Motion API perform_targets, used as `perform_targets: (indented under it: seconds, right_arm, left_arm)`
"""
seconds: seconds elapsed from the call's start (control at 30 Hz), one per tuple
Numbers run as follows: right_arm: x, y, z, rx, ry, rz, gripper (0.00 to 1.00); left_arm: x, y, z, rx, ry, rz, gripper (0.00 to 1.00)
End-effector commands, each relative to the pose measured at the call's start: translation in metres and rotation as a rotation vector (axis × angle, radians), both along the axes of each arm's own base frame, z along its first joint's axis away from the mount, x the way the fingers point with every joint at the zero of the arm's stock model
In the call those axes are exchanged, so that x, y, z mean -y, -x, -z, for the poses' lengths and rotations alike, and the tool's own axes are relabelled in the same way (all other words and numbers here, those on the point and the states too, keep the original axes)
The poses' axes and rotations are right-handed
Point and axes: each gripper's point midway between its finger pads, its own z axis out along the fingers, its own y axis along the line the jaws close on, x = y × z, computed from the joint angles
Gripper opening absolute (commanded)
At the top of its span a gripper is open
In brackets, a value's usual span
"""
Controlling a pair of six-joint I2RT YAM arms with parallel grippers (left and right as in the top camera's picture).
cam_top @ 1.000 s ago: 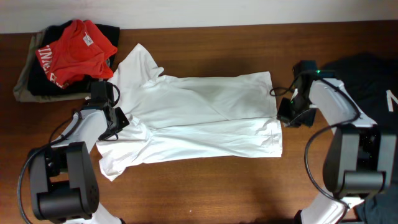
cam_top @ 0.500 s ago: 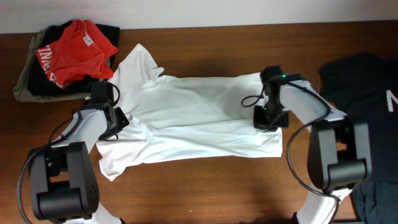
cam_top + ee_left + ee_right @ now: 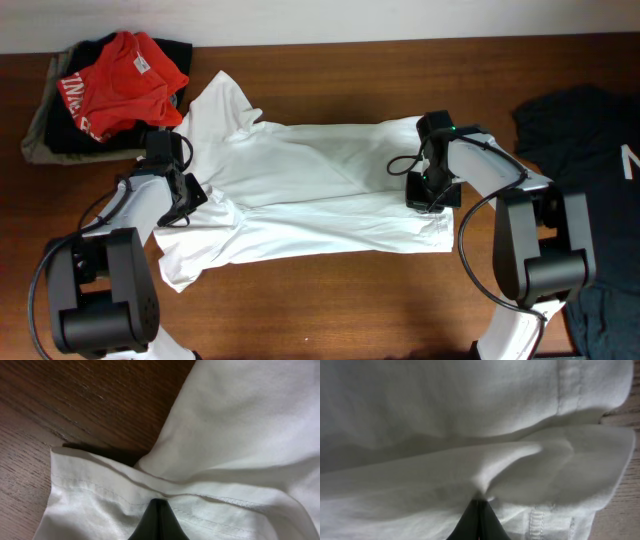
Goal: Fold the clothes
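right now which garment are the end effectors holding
The white T-shirt spread mid-table: left end effector and right end effector both pinch it; the red garment and black T-shirt lie aside, untouched.

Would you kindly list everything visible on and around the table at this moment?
white T-shirt: one, white, spread across the table's middle
red garment: one, red with white lettering, on top of the dark pile
dark pile: one, black and olive, far left corner
black garment: one, black, right edge
table: one, brown wood
left gripper: one, black, shut on the shirt near a sleeve
right gripper: one, black, shut on the shirt near its hem
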Motion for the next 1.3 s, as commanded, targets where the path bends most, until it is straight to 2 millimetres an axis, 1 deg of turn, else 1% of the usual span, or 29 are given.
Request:
perform_targets:
  seconds: [0.0,0.1,0.17,0.23,0.27,0.3,0.33,0.5,0.63,0.8,0.9,1.07,1.17,1.2,1.23,1.27]
  right_arm:
    - [0.007,0.019,0.02,-0.062,0.018,0.022,0.04]
    - [0.014,0.018,0.02,-0.061,0.019,0.05,0.04]
    - [0.02,0.017,0.02,-0.062,0.019,0.072,0.04]
    - [0.034,0.018,0.019,-0.069,0.048,0.11,0.04]
    - [0.042,0.019,0.019,-0.073,0.077,0.121,0.04]
    - [0.056,0.02,0.019,-0.074,0.132,0.13,0.04]
    - [0.062,0.02,0.018,-0.072,0.153,0.135,0.04]
    - [0.068,0.014,0.016,-0.057,0.152,0.155,0.04]
    - [0.068,0.006,0.009,-0.04,0.152,0.16,0.04]
    - [0.068,-0.006,-0.01,-0.028,0.151,0.161,0.04]
    - [0.068,-0.014,-0.026,-0.018,0.15,0.162,0.04]
    - [0.073,-0.033,-0.066,0.032,0.179,0.163,0.04]
    - [0.073,-0.047,-0.092,0.073,0.175,0.166,0.04]
    - [0.071,-0.056,-0.106,0.108,0.164,0.168,0.11]
    - [0.069,-0.062,-0.112,0.129,0.149,0.17,0.52]
    - [0.065,-0.068,-0.119,0.153,0.124,0.172,0.82]
  left_arm:
    - [-0.005,0.036,0.034,-0.154,-0.003,-0.014,0.01]
    - [-0.006,0.039,0.034,-0.165,-0.013,-0.016,0.01]
    - [-0.016,0.048,0.032,-0.19,-0.064,-0.078,0.01]
    - [-0.027,0.059,0.029,-0.214,-0.112,-0.163,0.01]
    - [-0.028,0.06,0.029,-0.219,-0.111,-0.172,0.01]
    - [-0.03,0.061,0.028,-0.223,-0.107,-0.18,0.01]
    - [-0.033,0.063,0.028,-0.228,-0.106,-0.189,0.01]
    - [-0.04,0.069,0.02,-0.256,-0.099,-0.257,0.01]
    - [-0.044,0.062,0.009,-0.252,-0.116,-0.259,0.01]
    - [-0.05,0.046,-0.013,-0.223,-0.137,-0.263,0.01]
    - [-0.051,0.037,-0.031,-0.195,-0.138,-0.265,0.01]
    - [-0.05,0.019,-0.08,-0.062,-0.137,-0.264,0.01]
    - [-0.039,0.006,-0.11,0.043,-0.11,-0.228,0.01]
    - [-0.025,-0.003,-0.12,0.096,-0.062,-0.17,0.04]
    - [-0.005,-0.015,-0.129,0.149,0.008,-0.07,0.19]
    - [0.015,-0.025,-0.134,0.189,0.068,0.024,0.33]
